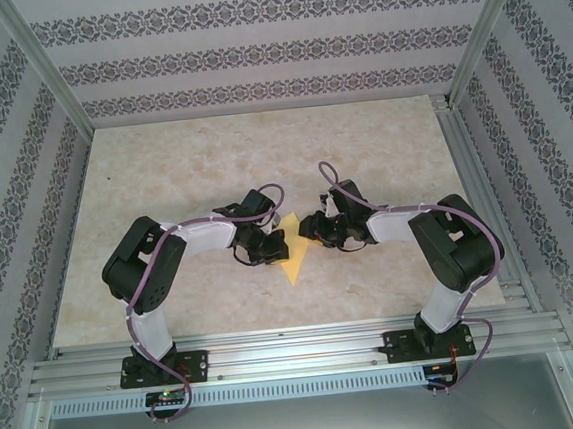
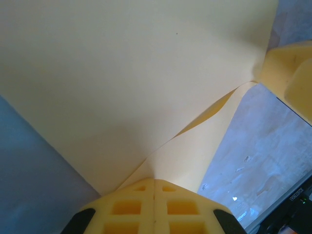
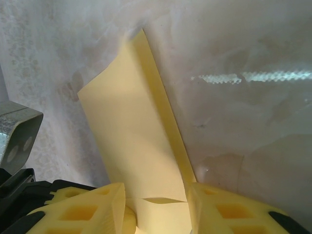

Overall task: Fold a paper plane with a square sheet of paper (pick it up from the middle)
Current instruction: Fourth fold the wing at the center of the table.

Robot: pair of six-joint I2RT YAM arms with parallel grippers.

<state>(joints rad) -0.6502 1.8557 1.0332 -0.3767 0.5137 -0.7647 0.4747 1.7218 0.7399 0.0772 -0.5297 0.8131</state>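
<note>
Pale marbled surface (image 1: 261,156) between patterned walls (image 1: 252,52), and near its middle lies the yellow paper (image 1: 296,265), partly folded, one sharp tip aimed toward the near edge. At the paper's left side my left fingers (image 2: 136,209) are pressed together, pinching it where two layers meet. An upper flap rises away from them and a lower layer shows beneath its edge. At the paper's right side my right fingers (image 3: 229,212) stand partly spread, with a folded strip of the paper running up between them. Both seem to touch its edges, but they do not squeeze it.

I judge that I am midway through a fold, with the folding far from finished. To do this step well I should hold the left pinch firm as the anchor. The right side should guide the flap until its edge lines up with the layer under it, and only then press the crease flat. Thin paper buckles easily, and a small ripple sits just above the right fingers. So the move wants to be slow, with no pulling of the two sides apart, which could tear or skew the sheet.

No tray, box or bowl comes into this; the paper is held by my fingers and the surface alone.
</note>
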